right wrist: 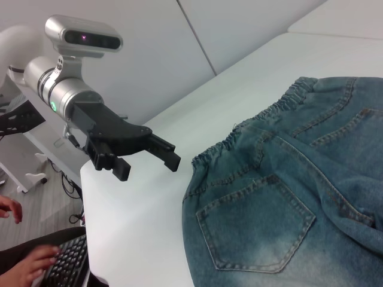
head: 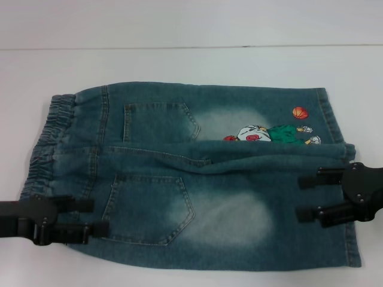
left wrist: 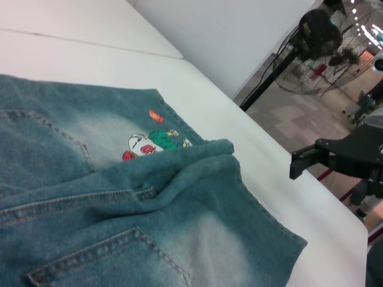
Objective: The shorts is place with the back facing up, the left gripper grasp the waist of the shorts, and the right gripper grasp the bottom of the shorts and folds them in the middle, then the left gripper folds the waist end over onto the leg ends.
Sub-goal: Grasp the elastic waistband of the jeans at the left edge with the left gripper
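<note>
Faded blue denim shorts lie flat on the white table with the back pockets up. The elastic waist is at the left and the leg ends at the right. The near leg overlaps the far one along a raised fold, just below a cartoon print. My left gripper is open at the near waist corner. In the right wrist view, the left gripper hovers just off the waist. My right gripper is open at the near leg's hem, holding nothing.
The table extends behind the shorts to a seam line. In the left wrist view its edge drops off past the leg ends, with a standing fan beyond it. One of a person's hands is at a keyboard below the table's left end.
</note>
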You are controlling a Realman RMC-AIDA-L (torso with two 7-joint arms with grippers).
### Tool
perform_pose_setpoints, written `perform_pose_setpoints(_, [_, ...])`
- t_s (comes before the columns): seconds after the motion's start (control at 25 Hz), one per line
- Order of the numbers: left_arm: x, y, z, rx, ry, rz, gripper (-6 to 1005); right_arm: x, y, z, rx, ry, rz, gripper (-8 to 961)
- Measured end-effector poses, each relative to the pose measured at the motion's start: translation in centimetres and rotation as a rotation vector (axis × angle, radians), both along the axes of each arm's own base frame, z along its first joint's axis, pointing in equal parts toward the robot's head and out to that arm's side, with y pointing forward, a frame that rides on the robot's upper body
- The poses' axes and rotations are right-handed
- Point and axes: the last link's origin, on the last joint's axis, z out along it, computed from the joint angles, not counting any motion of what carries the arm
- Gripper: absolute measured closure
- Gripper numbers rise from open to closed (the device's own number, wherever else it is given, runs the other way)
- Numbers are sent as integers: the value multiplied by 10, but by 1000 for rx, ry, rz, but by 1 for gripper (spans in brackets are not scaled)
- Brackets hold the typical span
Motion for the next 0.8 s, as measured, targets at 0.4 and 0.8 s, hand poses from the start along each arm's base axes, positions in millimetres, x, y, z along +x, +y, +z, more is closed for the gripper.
perform_pose_setpoints(0.4, [0,2,1,-3,8,7,66,0,1,-2,-2,-9,3,12])
perform_pose_setpoints(0.8, [-24,25,53,-7,198,280,66,-1,2,-2,-2,-9,5,11])
